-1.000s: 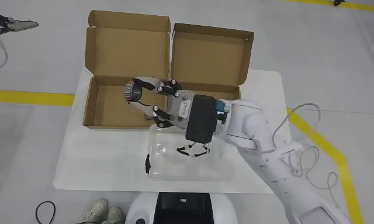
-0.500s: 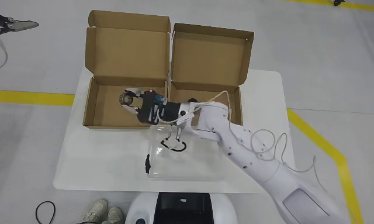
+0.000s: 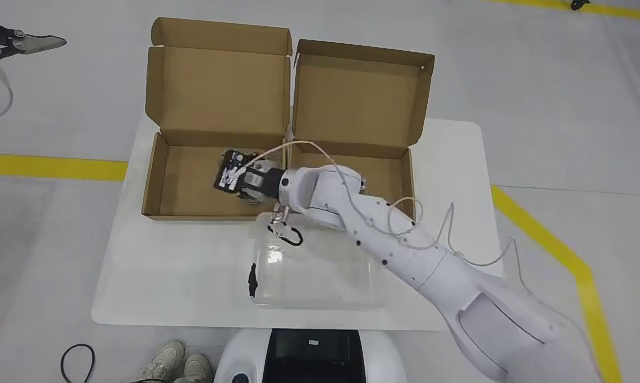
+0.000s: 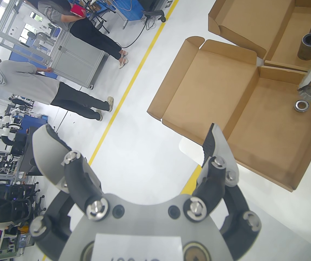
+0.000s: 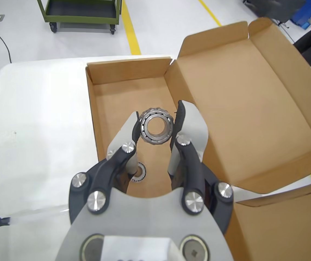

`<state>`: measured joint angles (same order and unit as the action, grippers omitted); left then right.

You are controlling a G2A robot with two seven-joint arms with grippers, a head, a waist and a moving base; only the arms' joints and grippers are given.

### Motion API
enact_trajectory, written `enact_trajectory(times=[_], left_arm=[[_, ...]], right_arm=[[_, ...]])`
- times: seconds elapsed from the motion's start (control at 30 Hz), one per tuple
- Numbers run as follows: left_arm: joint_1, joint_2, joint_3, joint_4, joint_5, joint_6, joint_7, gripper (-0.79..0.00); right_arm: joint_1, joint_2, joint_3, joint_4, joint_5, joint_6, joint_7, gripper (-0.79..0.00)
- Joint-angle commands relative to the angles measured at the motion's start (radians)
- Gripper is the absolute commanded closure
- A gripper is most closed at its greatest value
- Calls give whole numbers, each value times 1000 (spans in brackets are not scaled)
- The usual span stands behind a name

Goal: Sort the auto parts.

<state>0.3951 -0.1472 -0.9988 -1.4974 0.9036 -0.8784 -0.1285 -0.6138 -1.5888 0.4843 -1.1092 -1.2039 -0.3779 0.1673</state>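
**Placement stage.** Right gripper hangs over the left cardboard box, fingers closed on 1 roller bearing. It is being lowered, apparently for release beside a smaller bearing lying on the box floor. Left gripper is held aside, fingers spread and empty.

My white worktop carries two open cardboard boxes side by side at its far edge, the left box next to the right box. A clear plastic tray sits just in front of them.
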Motion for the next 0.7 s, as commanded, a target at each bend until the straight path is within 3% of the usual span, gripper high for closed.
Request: enact_trajectory(times=[0.0, 0.67], left_arm=[[0, 0, 0, 0, 0, 0, 0, -785], [0, 0, 0, 0, 0, 0, 0, -785]], right_arm=[[3, -10, 1, 39, 25, -2, 12, 0], [89, -151, -34, 411, 156, -38, 95, 0]])
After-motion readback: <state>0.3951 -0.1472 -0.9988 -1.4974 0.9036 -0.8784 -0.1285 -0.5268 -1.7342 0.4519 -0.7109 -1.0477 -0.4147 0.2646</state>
